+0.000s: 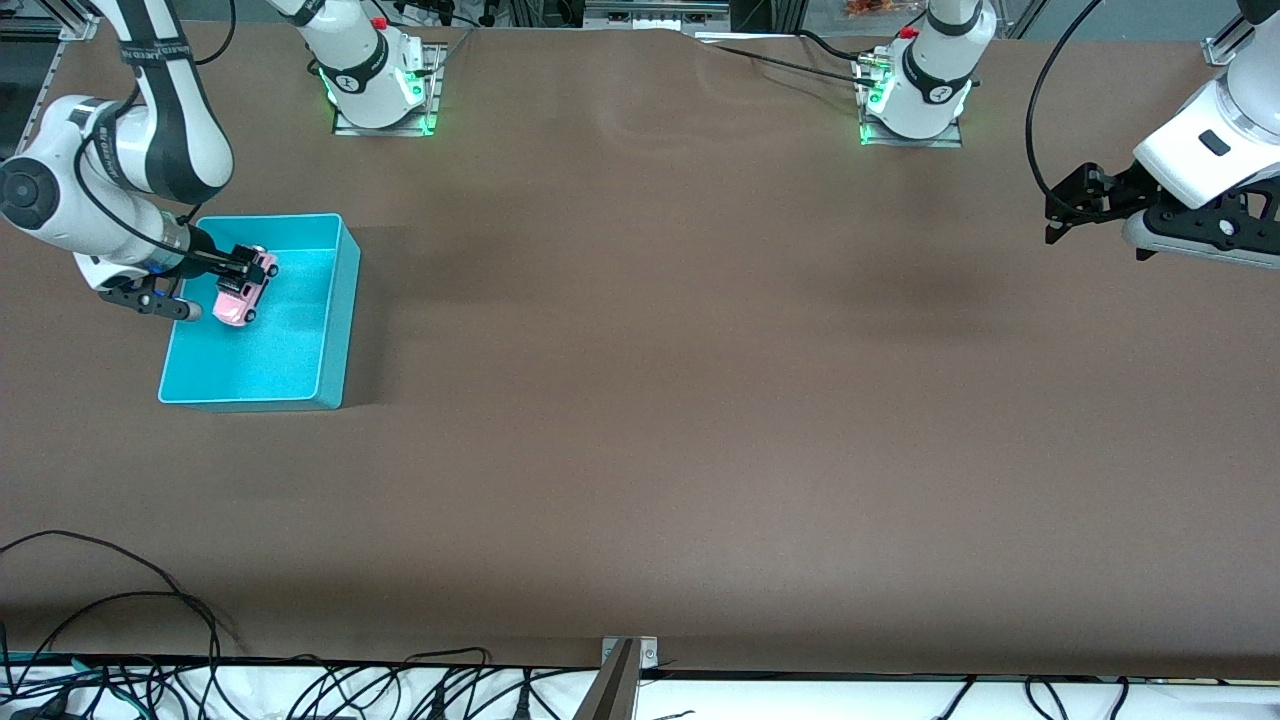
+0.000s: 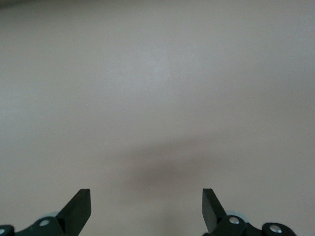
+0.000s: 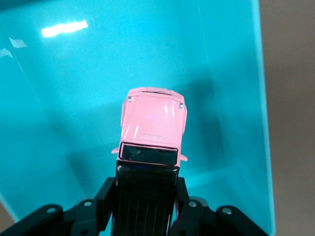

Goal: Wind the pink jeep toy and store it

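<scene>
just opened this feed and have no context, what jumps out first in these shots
The turquoise bin at the right arm's end of the brown table catches the eye first. Over its inside, the right gripper is shut on the pink jeep toy, a small pink car with a black roof. The left gripper waits open and holding nothing over bare table at the left arm's end.

glossy pink jeep toy (image 3: 153,123), shiny turquoise plastic bin (image 1: 335,330), matt brown table (image 1: 700,400)

even overhead light, soft shadows on the table (image 1: 640,400), white glare inside the turquoise bin (image 3: 64,28).
</scene>
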Robot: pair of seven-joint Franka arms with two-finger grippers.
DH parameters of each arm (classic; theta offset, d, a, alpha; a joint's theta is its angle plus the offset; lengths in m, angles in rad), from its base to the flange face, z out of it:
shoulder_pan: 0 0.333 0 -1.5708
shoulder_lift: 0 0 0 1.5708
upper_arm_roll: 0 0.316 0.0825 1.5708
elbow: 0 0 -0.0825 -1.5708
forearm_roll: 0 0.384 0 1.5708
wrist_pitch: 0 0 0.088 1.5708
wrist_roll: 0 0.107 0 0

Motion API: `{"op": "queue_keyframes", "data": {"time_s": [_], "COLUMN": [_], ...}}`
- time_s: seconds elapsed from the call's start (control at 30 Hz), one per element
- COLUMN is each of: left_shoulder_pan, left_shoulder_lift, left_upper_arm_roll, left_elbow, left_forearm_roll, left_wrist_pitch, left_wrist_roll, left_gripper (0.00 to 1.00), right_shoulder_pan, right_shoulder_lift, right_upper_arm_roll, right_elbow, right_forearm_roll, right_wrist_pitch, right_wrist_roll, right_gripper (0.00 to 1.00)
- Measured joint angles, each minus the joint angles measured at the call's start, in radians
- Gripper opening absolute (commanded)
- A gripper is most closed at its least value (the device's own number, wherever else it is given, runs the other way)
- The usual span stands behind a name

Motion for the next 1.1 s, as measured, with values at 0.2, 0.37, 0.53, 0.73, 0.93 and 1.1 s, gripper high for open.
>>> {"op": "queue_keyframes", "data": {"time_s": [0.2, 0.37, 0.53, 0.73, 0.93, 1.1], "left_shoulder_pan": [0.000, 0.000, 0.000, 0.000, 0.000, 0.000], "left_shoulder_lift": [0.000, 0.000, 0.000, 0.000, 0.000, 0.000], "left_upper_arm_roll": [0.000, 0.000, 0.000, 0.000, 0.000, 0.000], "left_elbow": [0.000, 0.000, 0.000, 0.000, 0.000, 0.000], "left_forearm_roll": [0.000, 0.000, 0.000, 0.000, 0.000, 0.000], "left_wrist_pitch": [0.000, 0.000, 0.000, 0.000, 0.000, 0.000], "left_wrist_roll": [0.000, 0.000, 0.000, 0.000, 0.000, 0.000], "left_gripper": [1.00, 1.00, 1.00, 1.00, 1.00, 1.00], "right_shoulder_pan": [-0.003, -0.003, -0.005, -0.008, -0.008, -0.008], "right_shoulder_lift": [0.055, 0.103, 0.127, 0.145, 0.146, 0.146], "right_upper_arm_roll": [-0.005, -0.005, -0.005, -0.005, -0.005, -0.005], "right_elbow": [-0.016, -0.017, -0.017, -0.016, -0.015, -0.015], "right_forearm_roll": [-0.002, -0.002, -0.002, -0.002, -0.002, -0.002], "right_wrist_pitch": [0.063, 0.083, 0.085, 0.086, 0.086, 0.085], "right_wrist_roll": [-0.005, -0.005, -0.005, -0.006, -0.008, -0.014], "right_gripper": [0.00, 0.00, 0.00, 0.01, 0.53, 1.00]}}
